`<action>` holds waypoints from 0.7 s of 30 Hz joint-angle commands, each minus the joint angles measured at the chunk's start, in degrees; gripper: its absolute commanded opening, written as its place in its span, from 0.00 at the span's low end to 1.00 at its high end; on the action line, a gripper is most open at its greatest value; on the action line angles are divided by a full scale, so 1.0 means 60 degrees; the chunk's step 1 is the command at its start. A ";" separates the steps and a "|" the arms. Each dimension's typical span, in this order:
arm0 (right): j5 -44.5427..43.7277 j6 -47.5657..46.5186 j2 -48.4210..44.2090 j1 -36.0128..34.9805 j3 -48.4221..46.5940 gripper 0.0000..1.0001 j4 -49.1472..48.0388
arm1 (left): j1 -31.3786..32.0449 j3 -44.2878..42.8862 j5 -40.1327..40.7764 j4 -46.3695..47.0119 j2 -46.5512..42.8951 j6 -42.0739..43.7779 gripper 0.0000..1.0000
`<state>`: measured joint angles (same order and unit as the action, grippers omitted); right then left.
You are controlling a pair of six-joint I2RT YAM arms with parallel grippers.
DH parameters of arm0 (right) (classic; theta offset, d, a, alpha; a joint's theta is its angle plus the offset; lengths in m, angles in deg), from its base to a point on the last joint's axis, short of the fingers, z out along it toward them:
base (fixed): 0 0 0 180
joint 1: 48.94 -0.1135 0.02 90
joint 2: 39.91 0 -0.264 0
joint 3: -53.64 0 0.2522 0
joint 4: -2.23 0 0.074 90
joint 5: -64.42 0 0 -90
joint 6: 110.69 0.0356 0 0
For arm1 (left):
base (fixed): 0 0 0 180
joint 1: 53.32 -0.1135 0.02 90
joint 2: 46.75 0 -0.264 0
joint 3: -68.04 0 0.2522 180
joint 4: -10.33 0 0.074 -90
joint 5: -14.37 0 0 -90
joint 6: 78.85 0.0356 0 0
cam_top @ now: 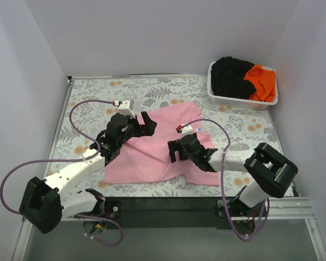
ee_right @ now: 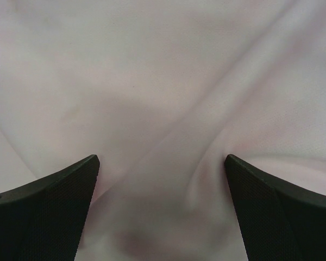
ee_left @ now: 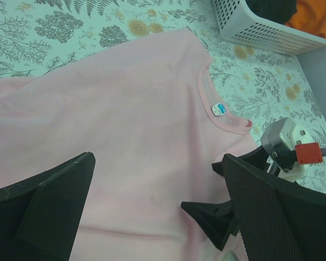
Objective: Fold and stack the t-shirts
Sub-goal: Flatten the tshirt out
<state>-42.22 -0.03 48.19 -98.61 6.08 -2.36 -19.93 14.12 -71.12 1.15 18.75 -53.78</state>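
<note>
The light pink t-shirt (cam_top: pixel 152 152) lies spread on the table, its collar and label (ee_left: pixel 218 109) toward the far right. My left gripper (cam_top: pixel 140 128) is open and hovers over the shirt's far left part; in the left wrist view (ee_left: pixel 157 179) its jaws stand wide apart above the cloth. My right gripper (cam_top: pixel 173 152) is open and low over the shirt's middle; in the right wrist view (ee_right: pixel 162 179) its fingertips sit close against wrinkled pink cloth (ee_right: pixel 163 98). The black t-shirt (cam_top: pixel 231 73) and the orange t-shirt (cam_top: pixel 262 81) lie in the basket.
The white lattice basket (cam_top: pixel 236 100) stands at the table's far right corner and also shows in the left wrist view (ee_left: pixel 255 30). The floral tablecloth (cam_top: pixel 98 95) covers the table. White walls close in on three sides. The two grippers are close together over the shirt.
</note>
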 commanded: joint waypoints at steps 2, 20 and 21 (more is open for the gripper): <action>-0.0447 0.1608 0.0026 -0.0452 0.0697 0.89 0.1650 | 0.0002 0.0058 0.0244 -0.0221 -0.0311 0.0157 0.98; -0.1157 -0.0204 -0.3857 0.0511 -0.1366 0.96 0.3601 | 0.0017 -0.0103 0.0054 -0.0119 0.0393 -0.0077 0.98; -0.0818 -0.0613 -0.3683 0.0892 -0.1905 0.96 0.3296 | 0.0031 -0.0103 -0.0019 -0.0032 0.0451 -0.0092 0.98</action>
<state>-49.81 4.15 26.64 -98.26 3.39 21.07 -19.93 14.16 -70.31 0.10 21.17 -54.06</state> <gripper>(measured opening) 0.961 0.982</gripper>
